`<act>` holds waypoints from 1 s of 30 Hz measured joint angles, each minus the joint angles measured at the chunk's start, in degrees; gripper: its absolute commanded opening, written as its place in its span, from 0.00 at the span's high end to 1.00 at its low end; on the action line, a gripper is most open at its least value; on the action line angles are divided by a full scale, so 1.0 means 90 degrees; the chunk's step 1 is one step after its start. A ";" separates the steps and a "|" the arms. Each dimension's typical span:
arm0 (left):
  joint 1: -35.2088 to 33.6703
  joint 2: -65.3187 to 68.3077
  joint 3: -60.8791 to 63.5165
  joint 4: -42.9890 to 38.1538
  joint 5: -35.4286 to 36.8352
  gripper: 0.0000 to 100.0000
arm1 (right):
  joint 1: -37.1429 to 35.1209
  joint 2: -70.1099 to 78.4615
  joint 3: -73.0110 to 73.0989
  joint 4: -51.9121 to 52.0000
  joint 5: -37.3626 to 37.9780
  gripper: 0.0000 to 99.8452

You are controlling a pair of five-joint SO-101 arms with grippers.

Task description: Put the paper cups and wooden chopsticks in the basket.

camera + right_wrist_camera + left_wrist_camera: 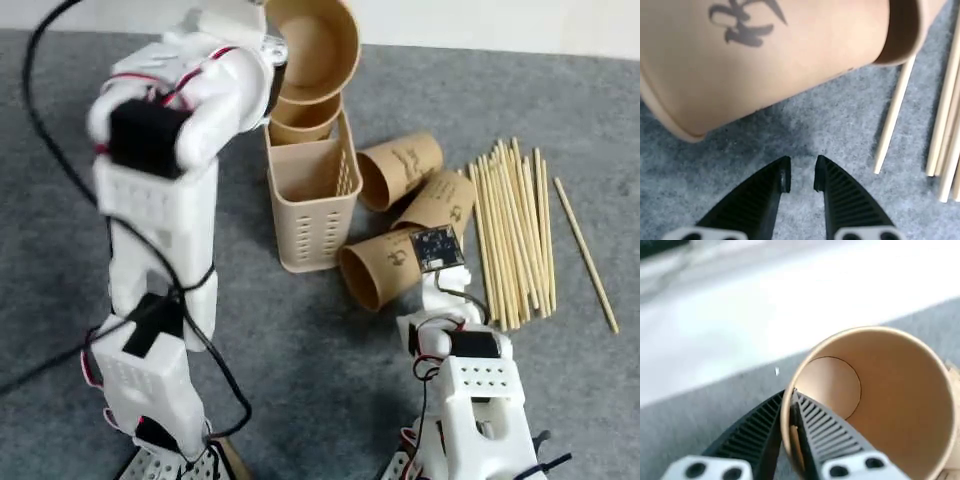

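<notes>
Pinching the rim of a paper cup (880, 405), one finger inside and one outside, the left claw (792, 395) holds it raised over the basket (312, 205), where another cup (303, 120) already sits. The right claw (801, 175), barely parted and empty, hangs just beside a lying cup (765, 60). These cups should be light and thin-walled, easily crushed, so the rim is the place to grip. The wooden chopsticks (512, 235) lie bundled on the worktop (300, 340): stiff, slim, prone to roll; best taken mid-length. The grey worktop looks felt-like, probably grippy; a pale wall (500, 25) runs behind.
</notes>
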 measured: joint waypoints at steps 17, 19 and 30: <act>-0.0313 -0.0205 0.1338 -0.0723 -0.0010 0.83 | 0.0000 0.0000 0.0000 0.0000 0.0000 0.90; -0.0313 -0.0332 0.0791 -0.0557 -0.0010 0.83 | 0.0000 0.0000 0.0000 0.0000 0.0000 0.90; -0.0879 -0.2071 0.0860 0.1358 -0.0039 0.88 | 0.0625 0.0000 0.0000 -0.0117 -0.0400 0.90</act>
